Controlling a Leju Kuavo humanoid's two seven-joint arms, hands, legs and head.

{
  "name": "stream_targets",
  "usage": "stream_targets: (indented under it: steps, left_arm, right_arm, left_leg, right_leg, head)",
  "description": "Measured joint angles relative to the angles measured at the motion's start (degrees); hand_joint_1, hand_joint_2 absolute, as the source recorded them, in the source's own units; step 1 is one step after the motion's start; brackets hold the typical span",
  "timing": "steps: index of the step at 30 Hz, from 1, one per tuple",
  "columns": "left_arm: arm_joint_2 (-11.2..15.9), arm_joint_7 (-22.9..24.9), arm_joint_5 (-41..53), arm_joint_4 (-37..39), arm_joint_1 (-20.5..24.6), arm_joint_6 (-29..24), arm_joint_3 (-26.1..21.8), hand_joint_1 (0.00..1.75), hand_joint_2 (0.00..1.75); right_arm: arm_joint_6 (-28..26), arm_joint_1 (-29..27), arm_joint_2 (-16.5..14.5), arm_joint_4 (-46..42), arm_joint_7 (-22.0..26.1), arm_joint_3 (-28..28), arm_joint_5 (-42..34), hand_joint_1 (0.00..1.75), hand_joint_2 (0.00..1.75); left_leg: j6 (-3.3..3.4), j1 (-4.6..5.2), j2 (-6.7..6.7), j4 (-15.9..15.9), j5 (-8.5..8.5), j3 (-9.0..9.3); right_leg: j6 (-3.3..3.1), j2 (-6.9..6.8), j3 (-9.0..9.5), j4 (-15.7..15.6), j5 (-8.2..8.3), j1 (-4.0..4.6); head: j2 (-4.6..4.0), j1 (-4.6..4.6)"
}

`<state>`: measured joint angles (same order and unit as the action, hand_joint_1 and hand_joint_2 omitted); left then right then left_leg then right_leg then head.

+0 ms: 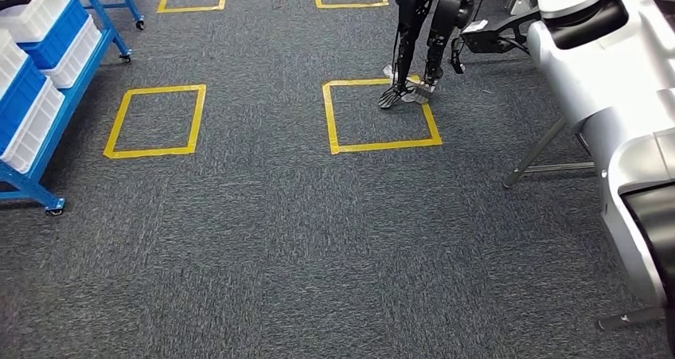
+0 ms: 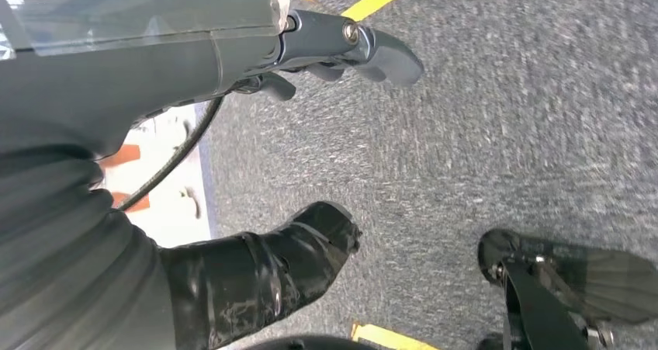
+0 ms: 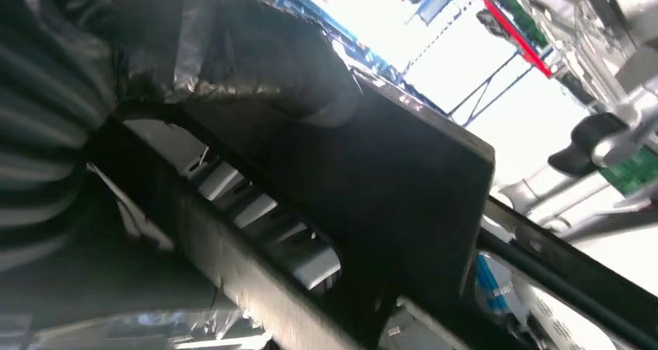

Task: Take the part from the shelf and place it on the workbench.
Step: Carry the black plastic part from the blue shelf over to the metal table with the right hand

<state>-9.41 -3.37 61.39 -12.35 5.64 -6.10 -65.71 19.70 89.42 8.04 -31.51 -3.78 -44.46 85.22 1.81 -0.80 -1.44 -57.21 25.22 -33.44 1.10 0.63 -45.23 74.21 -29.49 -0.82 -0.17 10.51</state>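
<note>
Your right hand gripped a flat black part; your left hand hung empty, fingers apart, above grey carpet beside the blue shelf.

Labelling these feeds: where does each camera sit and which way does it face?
Head: high on the body, facing down at carpet, yellow tape squares and blue shelf; right arm shows.
Left wrist: behind the left hand, facing down at carpet and tape.
Right wrist: behind the right hand, looking past the dark plate it grips.
Shared: head and left wrist both show carpet and tape.
</note>
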Motion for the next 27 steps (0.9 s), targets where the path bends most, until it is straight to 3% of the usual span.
stream_targets:
  steps: [1,2,3,5,7,9,10,12,13,15,16,17,18,20,22,24,25,27]
  left_arm:
    - [-0.02,0.00,0.00,0.00,-0.01,0.00,0.02,0.00,1.75]
    - [-0.04,0.02,0.00,0.00,-0.03,-0.01,0.03,0.00,1.75]
    - [-0.05,0.07,0.00,0.00,-0.05,-0.02,0.03,0.00,1.75]
    - [-0.04,0.36,-0.04,-0.01,-0.06,-0.10,0.02,0.00,1.75]
    - [-0.01,0.74,-0.14,-0.02,0.02,-0.13,0.01,0.00,1.75]
    - [-0.03,0.99,-0.20,-0.02,0.16,0.02,0.00,0.00,1.75]
    - [-0.04,1.05,-0.20,-0.02,0.21,0.10,-0.01,0.00,1.75]
    - [-0.08,1.08,-0.19,-0.02,0.19,0.20,-0.03,0.00,1.75]
    - [-0.08,0.99,-0.16,-0.02,0.10,0.27,-0.03,0.00,1.75]
    - [-0.08,0.73,-0.07,-0.02,-0.15,0.44,-0.03,0.00,1.75]
    - [-0.08,0.56,-0.01,-0.02,-0.23,0.50,-0.03,0.00,1.75]
    - [-0.08,0.41,0.09,-0.02,-0.27,0.54,-0.03,0.00,1.75]
    - [-0.08,0.28,0.19,-0.02,-0.28,0.56,-0.03,0.00,1.75]
    - [0.02,0.14,0.42,-0.02,-0.33,0.57,-0.03,0.00,1.75]
    - [0.15,0.10,0.50,-0.02,-0.31,0.57,-0.03,0.00,1.75]
    - [0.13,0.14,0.71,-0.02,-0.12,0.57,-0.03,0.00,1.75]
    - [0.09,0.39,1.08,-0.03,-0.05,0.51,-0.02,0.00,1.75]
    - [0.03,1.23,2.21,-0.06,-0.11,0.39,0.17,0.00,1.75]
  right_arm:
    - [0.10,-0.09,0.02,0.01,0.00,0.01,0.00,1.75,1.75]
    - [0.18,-0.13,0.03,0.00,-0.01,0.02,0.00,1.75,1.75]
    - [0.20,-0.13,0.03,-0.05,-0.01,0.09,0.00,1.75,1.75]
    - [-0.06,-0.05,-0.01,-0.34,-0.06,0.49,-0.07,1.75,1.75]
    - [-0.55,-0.20,-0.11,-1.11,-0.36,1.31,-0.40,1.75,1.75]
    - [-0.97,-0.76,-0.14,-2.36,-1.05,2.85,-1.08,1.75,1.75]
    - [-1.13,-1.05,-0.16,-3.14,-1.38,3.86,-1.42,1.75,1.75]
    - [-1.54,-1.43,-0.22,-4.73,-1.89,5.79,-1.39,1.75,1.75]
    - [-1.78,-1.66,-0.25,-5.55,-2.06,6.42,-1.03,1.75,1.75]
    - [-1.98,-2.48,-0.25,-7.22,-2.17,7.20,-0.21,1.75,1.75]
    - [-1.85,-2.97,-0.23,-8.03,-2.09,7.54,-0.01,1.75,1.75]
    - [-1.63,-3.38,-0.20,-8.77,-2.02,7.95,0.08,1.75,1.75]
    - [-1.39,-3.67,-0.15,-9.41,-1.95,8.38,0.15,1.75,1.75]
    - [-1.07,-3.94,0.06,-10.38,-1.92,9.08,0.27,1.75,1.75]
    - [-0.88,-4.15,0.40,-10.95,-1.86,9.48,0.32,1.75,1.75]
    - [-0.74,-4.45,0.86,-11.44,-1.76,9.79,0.33,1.75,1.75]
    - [-0.73,-4.50,1.13,-11.66,-1.73,10.02,0.37,1.75,1.75]
    - [-0.81,-4.35,1.46,-11.91,-1.74,10.43,0.48,1.75,1.75]
  left_leg:
    - [-0.04,-0.05,-0.63,-0.06,0.19,0.14]
    - [-0.15,-0.14,-1.27,-0.16,0.45,0.36]
    - [-0.32,-0.24,-1.87,-0.33,0.79,0.62]
    - [-0.92,-0.16,-2.93,-0.80,1.58,1.06]
    - [-1.56,0.28,-3.94,-1.06,2.12,1.27]
    - [-2.11,0.46,-5.00,-1.14,2.58,1.52]
    - [-2.34,0.33,-4.41,-1.60,3.13,1.47]
    - [-2.61,-0.02,-1.63,-5.46,5.54,-0.16]
    - [-2.60,-0.09,-0.11,-9.13,7.19,-1.91]
    - [-2.54,-0.07,0.84,-16.52,9.35,-5.96]
    - [-2.43,-0.04,0.97,-18.09,9.02,-7.19]
    - [-2.21,0.01,1.09,-17.38,7.57,-7.42]
    - [-1.92,0.06,1.44,-14.61,5.35,-6.66]
    - [-1.18,0.07,3.93,-6.99,1.37,-3.93]
    - [-0.83,0.17,5.87,-2.86,0.26,-2.07]
    - [-0.71,0.24,5.14,-1.99,0.24,-1.44]
    - [-0.54,0.12,4.46,-1.50,0.00,-1.20]
    - [-0.16,-0.21,2.93,-0.50,-0.50,-0.75]
  right_leg:
    - [0.24,-0.27,-0.49,0.86,0.38,-0.25]
    - [0.47,-0.58,0.23,-0.68,1.84,-0.45]
    - [0.65,-1.22,1.94,-4.11,3.93,-0.58]
    - [0.70,-3.89,5.72,-11.37,6.59,-0.12]
    - [-0.01,-5.39,7.08,-14.03,6.53,0.55]
    - [-0.98,-4.23,7.09,-14.15,6.37,0.59]
    - [-1.34,-3.54,7.15,-14.22,6.36,0.47]
    - [-2.13,-2.27,7.33,-14.39,6.40,0.23]
    - [-2.41,-1.56,7.34,-14.38,6.37,0.27]
    - [-2.72,0.17,7.36,-14.30,6.34,0.44]
    - [-2.76,1.16,7.38,-14.22,6.31,0.53]
    - [-2.78,2.11,7.39,-14.11,6.29,0.59]
    - [-2.79,2.98,7.39,-14.01,6.27,0.62]
    - [-2.69,4.45,7.31,-13.84,6.23,0.58]
    - [-2.18,5.73,7.10,-13.87,6.35,0.29]
    - [-1.37,6.88,6.93,-14.20,6.66,0.01]
    - [-1.04,6.44,6.81,-14.15,6.58,0.07]
    - [-0.57,3.67,5.49,-11.61,4.75,0.41]
  head:
    - [0.00,0.00]
    - [0.00,0.00]
    - [0.00,0.00]
    - [0.00,-0.01]
    - [0.00,0.00]
    - [0.00,0.01]
    - [0.00,0.01]
    - [0.00,0.01]
    - [0.00,0.01]
    - [0.00,0.01]
    - [0.00,0.01]
    - [0.00,0.02]
    - [0.00,0.01]
    - [0.00,0.01]
    - [0.00,0.01]
    - [0.00,0.02]
    - [0.00,-0.02]
    - [0.00,-0.07]
